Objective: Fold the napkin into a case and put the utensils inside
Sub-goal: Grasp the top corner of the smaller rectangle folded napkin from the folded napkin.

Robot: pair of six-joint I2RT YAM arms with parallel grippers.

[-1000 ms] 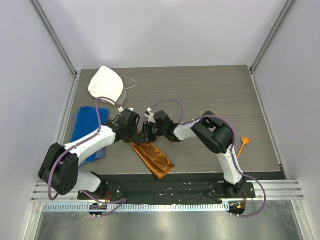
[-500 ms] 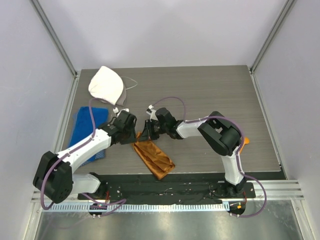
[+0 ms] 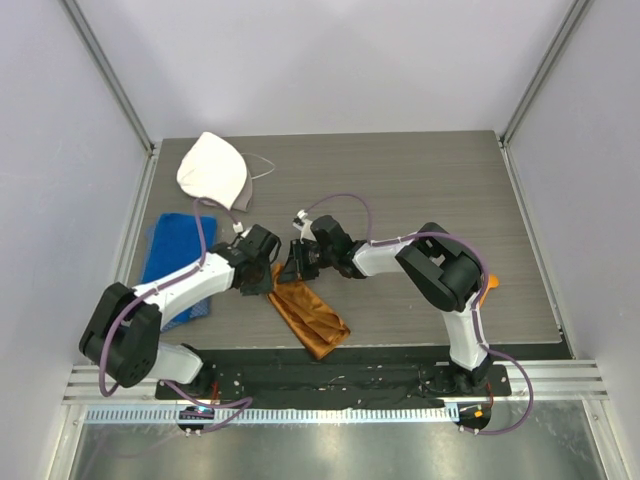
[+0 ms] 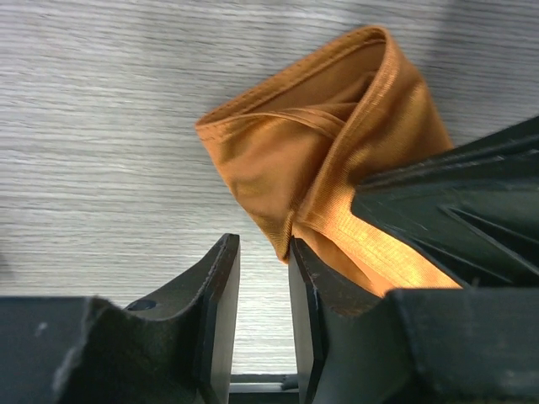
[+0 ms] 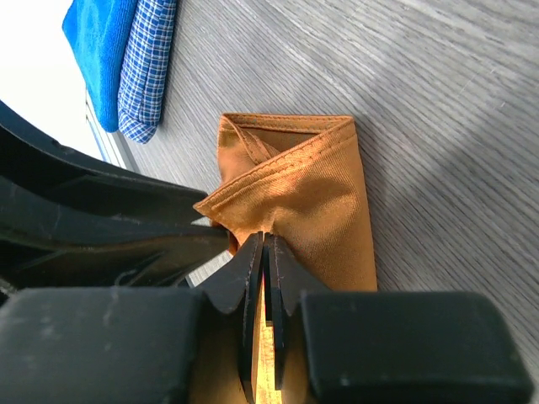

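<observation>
Napkin (image 3: 311,314), rust-orange and shiny, lies folded into a creased narrow strip.

The right claw (image 5: 264,246) sits at bottom centre, its two black fingers (image 5: 242,282) pressed nearly together on a thin raised fold of the rust-orange napkin (image 5: 320,194); a sliver of orange cloth shows in the slot between them. The napkin lies folded in layers on the grey wood-grain tabletop (image 5: 438,109), and an inner layer shows at the far left corner under the stitched edge. Black angular hardware (image 5: 93,219) fills the left side, its tip just beside the pinched fold, while a blue towel (image 5: 105,42) lies against a blue-and-white checked cloth (image 5: 147,67) at upper left.
</observation>
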